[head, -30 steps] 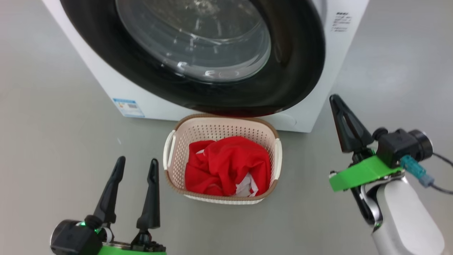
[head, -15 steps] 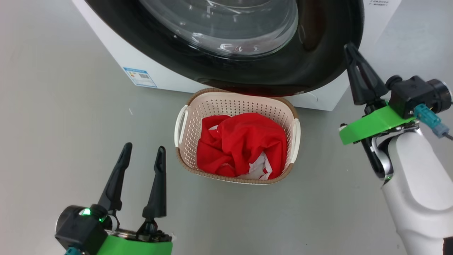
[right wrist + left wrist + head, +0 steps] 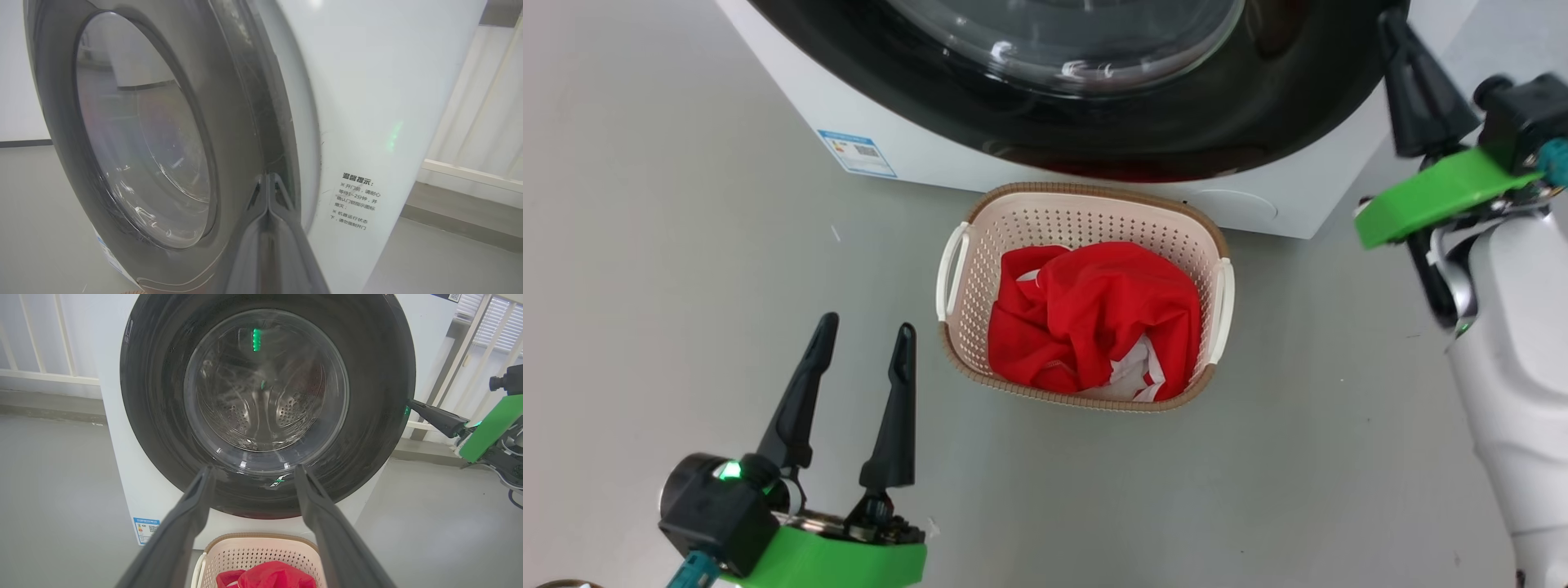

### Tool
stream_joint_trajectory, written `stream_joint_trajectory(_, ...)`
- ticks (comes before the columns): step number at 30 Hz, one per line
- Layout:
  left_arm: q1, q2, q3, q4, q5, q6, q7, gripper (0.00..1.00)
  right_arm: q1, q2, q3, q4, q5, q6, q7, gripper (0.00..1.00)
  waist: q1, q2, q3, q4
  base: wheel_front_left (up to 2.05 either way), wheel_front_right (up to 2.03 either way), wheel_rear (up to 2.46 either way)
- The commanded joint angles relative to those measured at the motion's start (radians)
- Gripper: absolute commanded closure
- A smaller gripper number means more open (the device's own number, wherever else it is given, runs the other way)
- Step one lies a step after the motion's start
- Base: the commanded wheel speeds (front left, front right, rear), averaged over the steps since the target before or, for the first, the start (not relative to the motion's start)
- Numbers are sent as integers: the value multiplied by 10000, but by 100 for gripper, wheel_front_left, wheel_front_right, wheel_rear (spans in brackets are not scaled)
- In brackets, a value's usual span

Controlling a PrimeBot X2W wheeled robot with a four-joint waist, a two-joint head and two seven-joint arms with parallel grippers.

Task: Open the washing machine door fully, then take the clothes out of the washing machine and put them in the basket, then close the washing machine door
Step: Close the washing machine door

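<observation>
The washing machine door [image 3: 1143,122], black-rimmed with a glass bowl, lies close against the white washing machine [image 3: 915,155]; whether it is latched I cannot tell. My right gripper [image 3: 1390,20] is shut and empty. Its tips [image 3: 269,176] sit at the seam between the door rim [image 3: 237,122] and the machine front [image 3: 367,102]. The left wrist view shows this gripper [image 3: 409,403] at the door's [image 3: 265,408] right rim. Red and white clothes [image 3: 1094,314] fill the cream basket [image 3: 1086,200] on the floor below the door. My left gripper [image 3: 866,324] stands open and empty, left of the basket.
Grey floor surrounds the basket and machine. A small blue label [image 3: 858,153] sits low on the machine's front, and a text sticker [image 3: 355,200] on its right side. White railings [image 3: 49,377] stand behind the machine on both sides.
The head camera has shifted, so the scene sits differently. Relative to the basket, my shut right gripper has gone forward to the door's right rim. The left gripper has hardly moved.
</observation>
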Motion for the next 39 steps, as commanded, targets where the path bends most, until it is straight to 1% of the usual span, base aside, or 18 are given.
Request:
stream_joint_trajectory(1, -183, 66, 300, -185, 112, -46, -78, 0, -354, -18, 78, -116, -124, 33, -62, 100, 0, 0, 42, 33, 0, 0, 0)
stream_joint_trajectory(10, -324, 27, 318, -116, 156, -161, -78, 0, -1653, -261, 82, 865, -460, 33, -62, 100, 0, 0, 163, 123, 0, 0, 0)
stream_joint_trajectory(17, -387, -3, 333, -41, 201, -208, -78, 0, -2030, -262, 119, 1186, -616, 33, -62, 100, 0, 0, 144, 118, 0, 0, 0)
stream_joint_trajectory(30, -384, -90, 528, -101, 227, -186, -78, 0, -1218, 44, 341, 1043, -396, 33, -62, 100, 0, 0, 36, -142, 0, 0, 0)
stream_joint_trajectory(39, -321, -155, 737, -302, 227, -129, -78, 0, 1, 263, 290, 43, -39, 33, -62, 100, 0, 0, -80, -617, 0, 0, 0)
